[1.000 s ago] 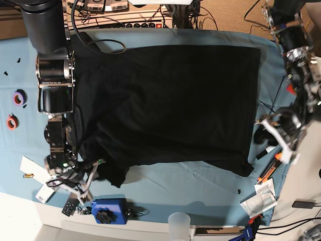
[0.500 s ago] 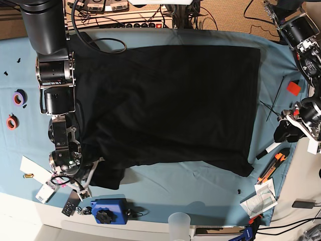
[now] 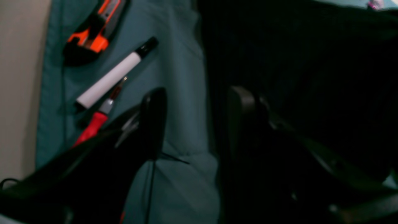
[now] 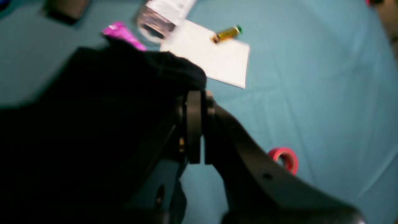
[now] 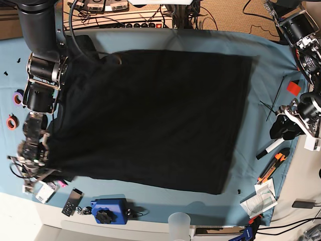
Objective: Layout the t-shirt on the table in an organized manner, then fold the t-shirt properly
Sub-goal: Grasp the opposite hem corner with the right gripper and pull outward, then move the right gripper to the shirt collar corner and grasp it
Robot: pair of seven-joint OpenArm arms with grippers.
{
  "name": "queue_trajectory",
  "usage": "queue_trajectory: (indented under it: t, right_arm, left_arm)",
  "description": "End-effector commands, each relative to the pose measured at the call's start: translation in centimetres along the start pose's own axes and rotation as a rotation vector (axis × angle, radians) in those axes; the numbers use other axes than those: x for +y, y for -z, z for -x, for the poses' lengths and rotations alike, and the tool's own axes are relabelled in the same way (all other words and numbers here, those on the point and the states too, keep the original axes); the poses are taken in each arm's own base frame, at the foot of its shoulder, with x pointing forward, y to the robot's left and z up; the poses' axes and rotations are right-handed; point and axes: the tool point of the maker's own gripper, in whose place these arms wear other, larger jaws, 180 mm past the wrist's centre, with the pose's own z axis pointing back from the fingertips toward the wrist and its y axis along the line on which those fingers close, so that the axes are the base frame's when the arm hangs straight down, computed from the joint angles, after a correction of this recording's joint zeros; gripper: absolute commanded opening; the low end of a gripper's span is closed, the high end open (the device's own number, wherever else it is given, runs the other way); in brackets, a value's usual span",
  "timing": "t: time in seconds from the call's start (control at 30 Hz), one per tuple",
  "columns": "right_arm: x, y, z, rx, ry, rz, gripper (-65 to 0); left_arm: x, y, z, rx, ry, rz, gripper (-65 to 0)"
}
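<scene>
The black t-shirt (image 5: pixel 150 115) lies spread over the blue table (image 5: pixel 271 65), plain side up. My right gripper (image 5: pixel 34 161) sits at the shirt's near left corner. In the right wrist view this gripper (image 4: pixel 195 102) is shut on a bunched fold of the t-shirt (image 4: pixel 93 124), held well above the table. My left gripper (image 5: pixel 282 128) hovers open off the shirt's right edge. In the left wrist view its fingers (image 3: pixel 154 121) stand apart over bare cloth, beside the t-shirt's edge (image 3: pixel 311 62).
A marker (image 5: pixel 269 148), an orange knife (image 5: pixel 271 168) and a red-handled tool (image 3: pixel 93 127) lie near the left gripper. A white paper (image 4: pixel 217 59), a battery (image 4: pixel 227 33) and a red tape roll (image 4: pixel 284 158) lie by the right gripper. A blue device (image 5: pixel 108 211) and cup (image 5: pixel 179 221) stand at the front edge.
My right gripper has shut on the shirt's near left corner and dragged it leftward, flattening the bunched part. The whole shirt shifted left. The left gripper barely moved and stays open.
</scene>
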Motion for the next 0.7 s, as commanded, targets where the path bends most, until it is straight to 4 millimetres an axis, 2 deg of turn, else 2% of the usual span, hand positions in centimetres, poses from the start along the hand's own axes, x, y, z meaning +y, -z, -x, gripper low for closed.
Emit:
queue_trajectory:
  t: [0.0,0.13,0.17,0.23,0.3,0.43,0.57,0.67]
  right_arm:
    - [-1.7,-0.6,-3.0,-0.075,0.039,0.005,-65.0]
    - [0.0,-0.7,-2.3,-0.061,0.051,-0.162,-65.0]
    - [0.5,-0.7,-2.0,-0.043,0.058,-0.195,-63.4]
    - [1.5,-1.0,-1.2,0.002,0.033,-0.252,-53.2]
    - [2.3,-1.2,-0.6,0.036,0.021,-0.294,-46.1]
    - [3.3,-1.7,0.0,0.084,0.077,-0.365,-45.5]
    - [2.2,-2.6,-0.6,0.092,0.118,-0.398,-45.5]
    - [0.4,-4.0,-1.6,0.087,0.126,-0.403,-45.5]
  left_arm:
    - [-0.2,-0.5,-2.0,-0.059,0.029,0.007,-34.4]
    - [-0.3,-0.5,-2.0,-0.062,0.026,0.011,-34.3]
    - [-0.3,-0.5,-2.0,-0.061,0.025,0.012,-34.3]
    - [-0.5,-0.3,-1.9,-0.061,0.023,0.017,-34.3]
    - [-0.5,-0.3,-1.7,-0.056,0.022,0.018,-34.3]
    - [-1.1,0.0,-1.4,-0.058,0.046,0.04,-34.3]
    - [-1.2,0.0,-1.2,-0.046,0.045,0.042,-34.3]
    - [-1.9,-0.2,0.2,0.04,0.04,0.093,-34.3]
